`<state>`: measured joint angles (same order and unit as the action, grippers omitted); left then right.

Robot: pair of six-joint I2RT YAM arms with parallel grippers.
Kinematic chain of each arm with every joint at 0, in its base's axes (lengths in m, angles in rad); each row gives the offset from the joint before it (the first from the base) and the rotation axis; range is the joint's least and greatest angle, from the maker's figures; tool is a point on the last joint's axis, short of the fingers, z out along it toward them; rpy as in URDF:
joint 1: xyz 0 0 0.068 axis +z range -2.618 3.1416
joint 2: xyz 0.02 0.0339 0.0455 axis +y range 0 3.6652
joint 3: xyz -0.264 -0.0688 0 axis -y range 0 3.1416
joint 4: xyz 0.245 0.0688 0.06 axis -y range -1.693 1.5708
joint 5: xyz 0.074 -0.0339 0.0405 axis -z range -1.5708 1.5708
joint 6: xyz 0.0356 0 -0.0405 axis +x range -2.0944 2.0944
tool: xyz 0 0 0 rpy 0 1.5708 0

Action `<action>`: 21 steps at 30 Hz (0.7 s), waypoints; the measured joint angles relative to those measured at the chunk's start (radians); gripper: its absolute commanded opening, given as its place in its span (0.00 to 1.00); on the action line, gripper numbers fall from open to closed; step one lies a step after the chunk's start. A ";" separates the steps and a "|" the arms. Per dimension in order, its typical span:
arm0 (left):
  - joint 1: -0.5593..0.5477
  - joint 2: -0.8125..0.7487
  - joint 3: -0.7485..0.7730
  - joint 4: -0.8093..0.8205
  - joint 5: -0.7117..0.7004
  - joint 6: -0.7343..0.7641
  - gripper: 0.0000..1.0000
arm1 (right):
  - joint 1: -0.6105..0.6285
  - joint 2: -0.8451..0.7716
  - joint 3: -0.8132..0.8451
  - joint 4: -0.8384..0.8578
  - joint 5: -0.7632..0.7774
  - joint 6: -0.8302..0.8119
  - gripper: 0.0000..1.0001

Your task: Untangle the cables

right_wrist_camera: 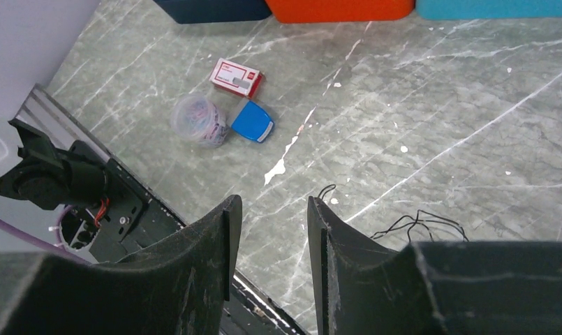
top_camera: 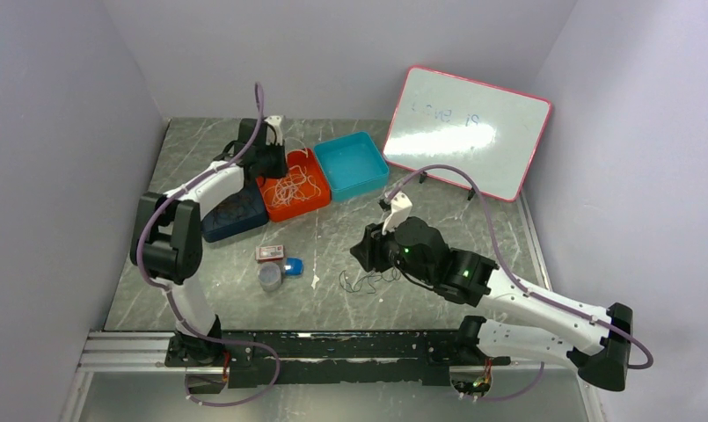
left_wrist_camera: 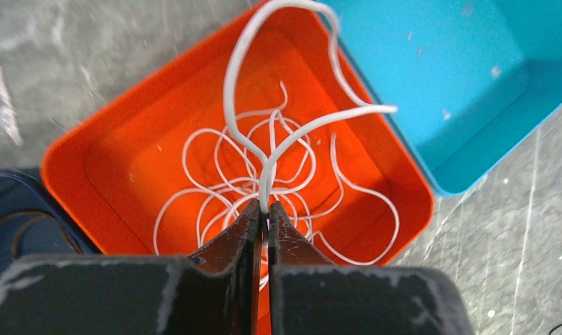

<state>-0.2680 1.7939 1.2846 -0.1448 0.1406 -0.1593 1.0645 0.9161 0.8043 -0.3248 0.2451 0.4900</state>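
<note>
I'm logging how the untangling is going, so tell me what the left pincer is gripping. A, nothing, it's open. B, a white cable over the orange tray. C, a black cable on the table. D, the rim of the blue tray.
B: in the left wrist view the left pincer is closed on a white cable that rises from the loops lying in the orange tray.

A robotics lab cell: plain walls (top_camera: 60, 132) enclose a marbled table (top_camera: 332, 237) with a whiteboard (top_camera: 467, 132).
</note>
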 measured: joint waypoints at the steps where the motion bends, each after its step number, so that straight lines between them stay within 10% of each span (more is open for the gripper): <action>1: -0.005 0.016 0.004 -0.024 -0.005 -0.002 0.07 | 0.000 0.001 0.000 -0.002 -0.003 -0.001 0.43; 11: -0.020 0.080 0.042 -0.211 -0.043 0.002 0.09 | 0.000 -0.005 0.000 -0.001 -0.014 -0.001 0.43; 21: -0.030 0.145 0.115 -0.303 -0.043 0.025 0.51 | 0.000 0.000 0.000 -0.001 -0.021 -0.001 0.46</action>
<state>-0.2977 1.9388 1.3994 -0.4473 0.0971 -0.1341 1.0645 0.9157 0.8043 -0.3260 0.2241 0.4892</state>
